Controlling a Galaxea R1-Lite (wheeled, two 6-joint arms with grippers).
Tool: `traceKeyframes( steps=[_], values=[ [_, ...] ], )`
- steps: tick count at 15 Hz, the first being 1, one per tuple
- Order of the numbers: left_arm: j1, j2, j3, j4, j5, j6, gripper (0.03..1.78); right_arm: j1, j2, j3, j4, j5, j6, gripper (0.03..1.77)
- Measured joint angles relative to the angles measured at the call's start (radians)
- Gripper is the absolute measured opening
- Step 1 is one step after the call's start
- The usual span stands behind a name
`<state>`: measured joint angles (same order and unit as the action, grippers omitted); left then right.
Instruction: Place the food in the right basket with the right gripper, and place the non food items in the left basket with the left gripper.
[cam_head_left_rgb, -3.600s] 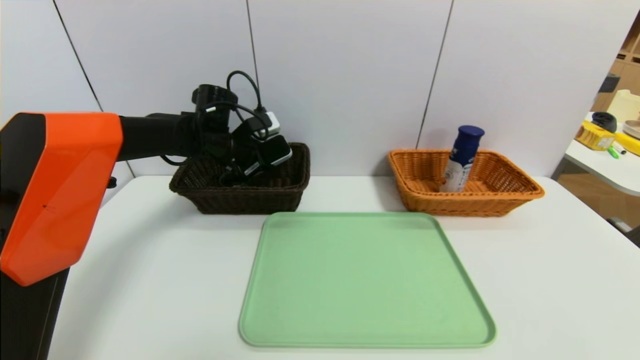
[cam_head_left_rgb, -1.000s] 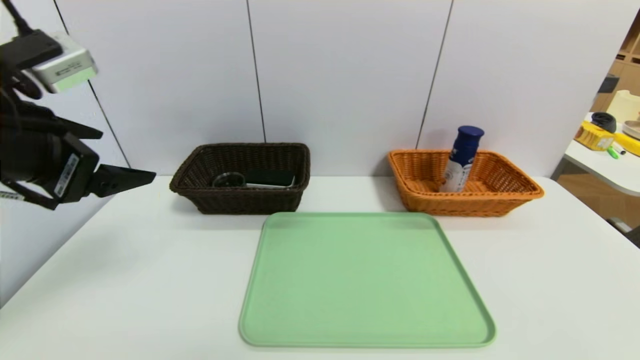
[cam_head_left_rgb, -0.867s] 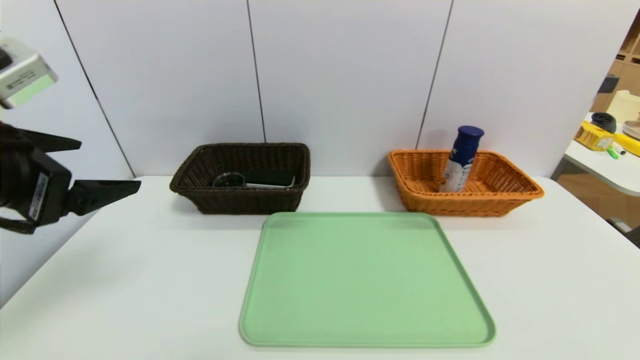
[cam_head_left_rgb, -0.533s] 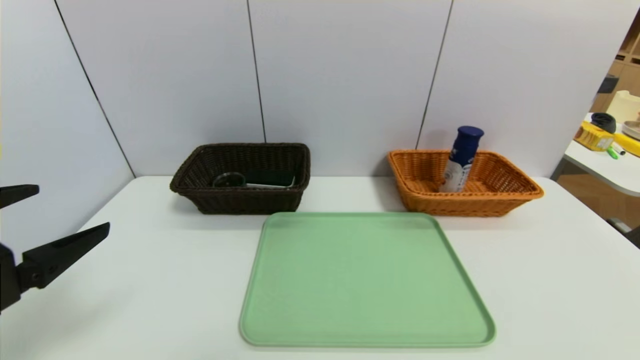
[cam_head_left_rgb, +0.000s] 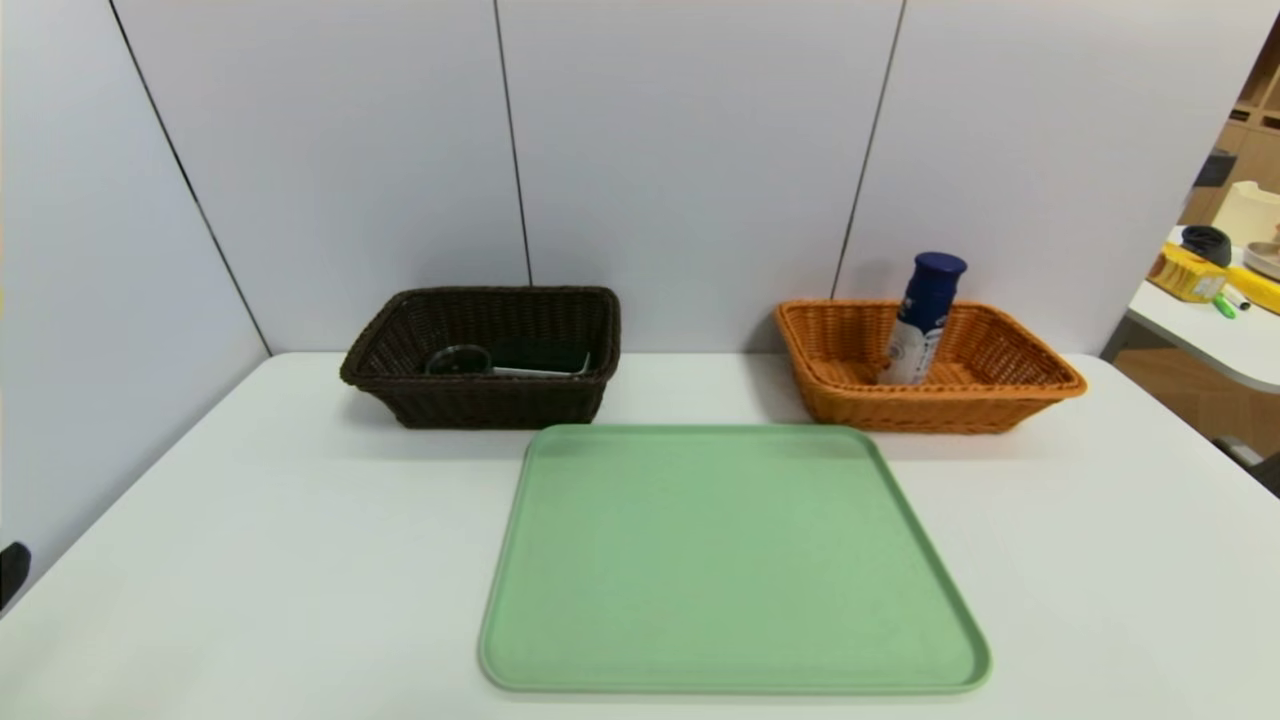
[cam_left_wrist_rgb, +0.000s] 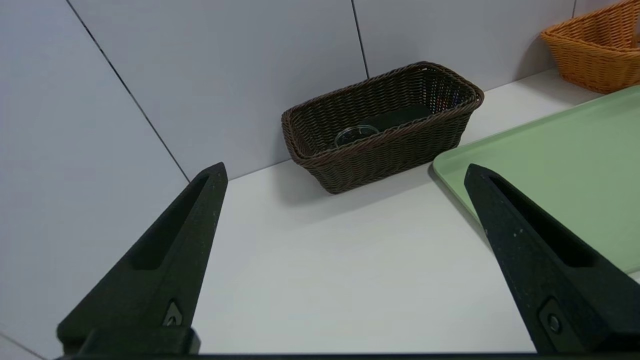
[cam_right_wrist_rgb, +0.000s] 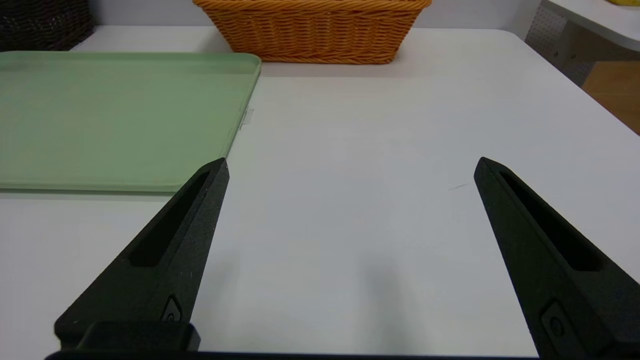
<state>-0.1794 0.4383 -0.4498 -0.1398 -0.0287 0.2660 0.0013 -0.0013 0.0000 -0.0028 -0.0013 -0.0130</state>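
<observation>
The right gripper (cam_right_wrist_rgb: 352, 167) is black, and its two pointy fingers are wide open with nothing between them. It is above the white table (cam_right_wrist_rgb: 350, 115). A flat green tray (cam_right_wrist_rgb: 115, 120) lies on the table, and one of the fingers covers a little bit of it. The orange basket (cam_right_wrist_rgb: 315, 32) sits on the table near a corner of the tray. Part of a dark brown basket (cam_right_wrist_rgb: 42, 25) shows too, well apart from the orange one. Past the table's edge there is another white table (cam_right_wrist_rgb: 600, 17), with a bit of something yellow (cam_right_wrist_rgb: 625, 2) on it.
</observation>
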Motion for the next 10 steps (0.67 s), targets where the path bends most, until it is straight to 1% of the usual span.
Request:
traceKeyframes(
  steps=[2, 4, 8, 10],
  values=[
    [0.004, -0.087, 0.08, 0.001, -0.001, -0.003, 1.69, 0.0, 0.0, 0.0, 0.0, 0.0, 0.0, 1.69],
    [0.016, -0.127, 0.117, 0.005, -0.007, -0.001, 1.69, 0.0, 0.0, 0.0, 0.0, 0.0, 0.0, 1.69],
    [0.093, -0.155, 0.149, 0.007, -0.011, -0.004, 1.69, 0.0, 0.0, 0.0, 0.0, 0.0, 0.0, 1.69],
    [0.145, -0.171, 0.162, 0.014, -0.029, -0.006, 1.69, 0.0, 0.0, 0.0, 0.0, 0.0, 0.0, 1.69]
  ],
)
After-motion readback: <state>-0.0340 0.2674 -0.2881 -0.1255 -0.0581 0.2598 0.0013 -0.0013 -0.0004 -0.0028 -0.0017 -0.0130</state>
